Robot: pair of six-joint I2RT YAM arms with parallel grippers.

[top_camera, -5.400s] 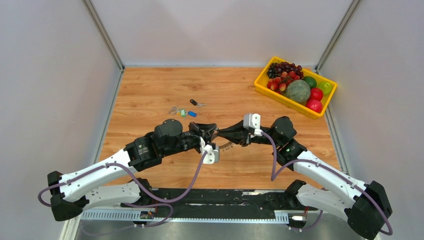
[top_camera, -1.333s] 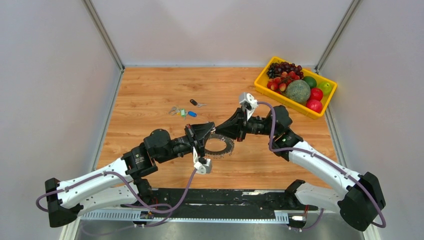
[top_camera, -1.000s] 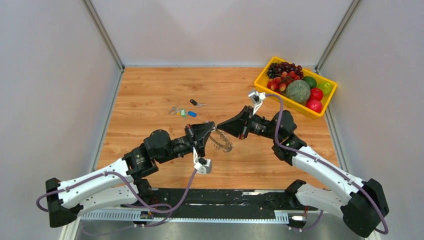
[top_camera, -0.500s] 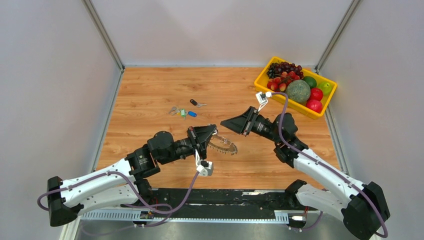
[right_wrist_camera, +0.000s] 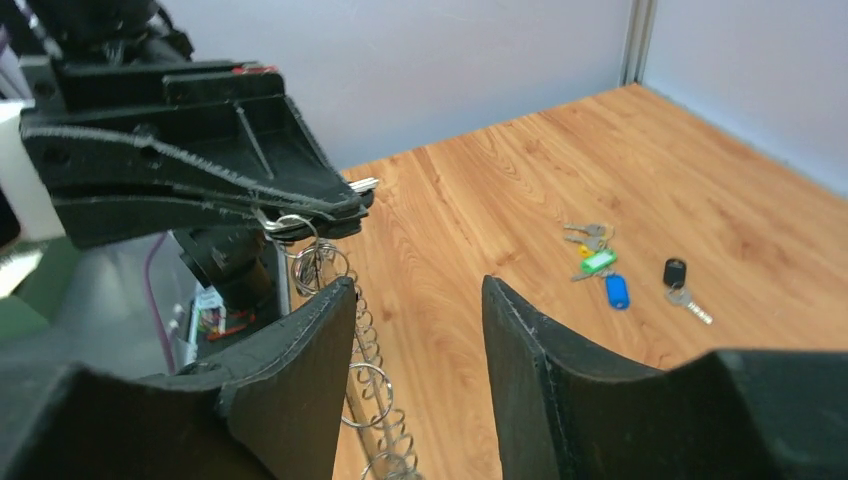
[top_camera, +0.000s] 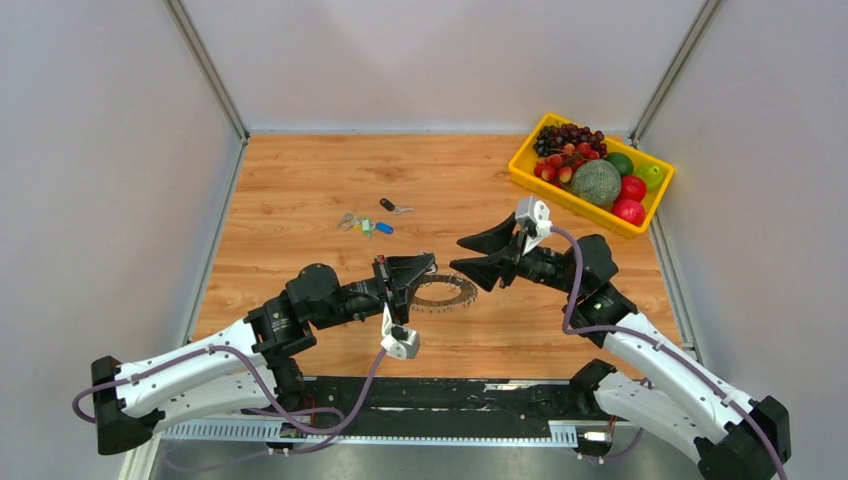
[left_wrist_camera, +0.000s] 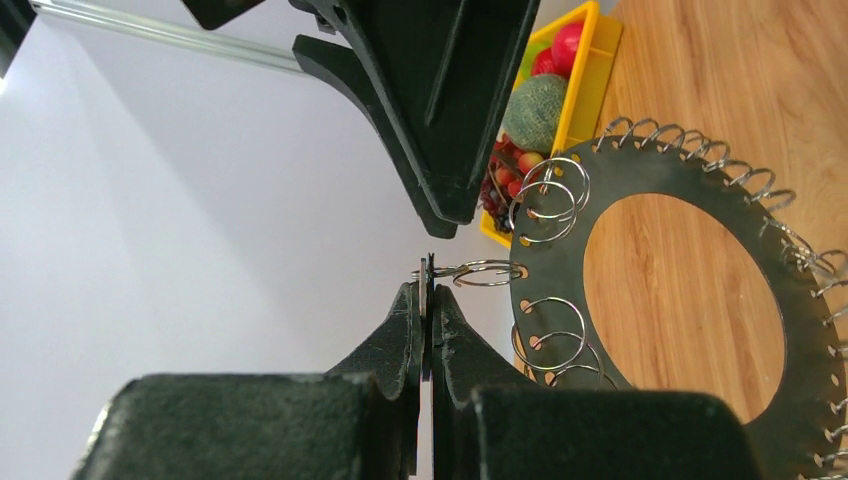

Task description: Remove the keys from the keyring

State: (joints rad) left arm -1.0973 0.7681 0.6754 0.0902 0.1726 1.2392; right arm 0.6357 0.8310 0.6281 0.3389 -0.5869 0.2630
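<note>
The keyring is a large dark grey flat ring with small wire split rings round its rim, hanging well above the table. My left gripper is shut on a thin silver key that hangs from one split ring on the keyring. The left gripper pinches the key edge-on. To the right of the ring my right gripper stands open and holds nothing. Between its spread fingers, the right gripper looks down on the ring's coil rim. Loose keys lie on the table behind.
A yellow tray of fruit sits at the back right corner. The loose keys with green and blue tags and a black-headed key lie on the wooden table. Grey walls enclose three sides.
My right gripper, shut close to the ring a second ago, has drawn back to the right and opened. The left gripper has kept its grip and held the ring at about the same height.
</note>
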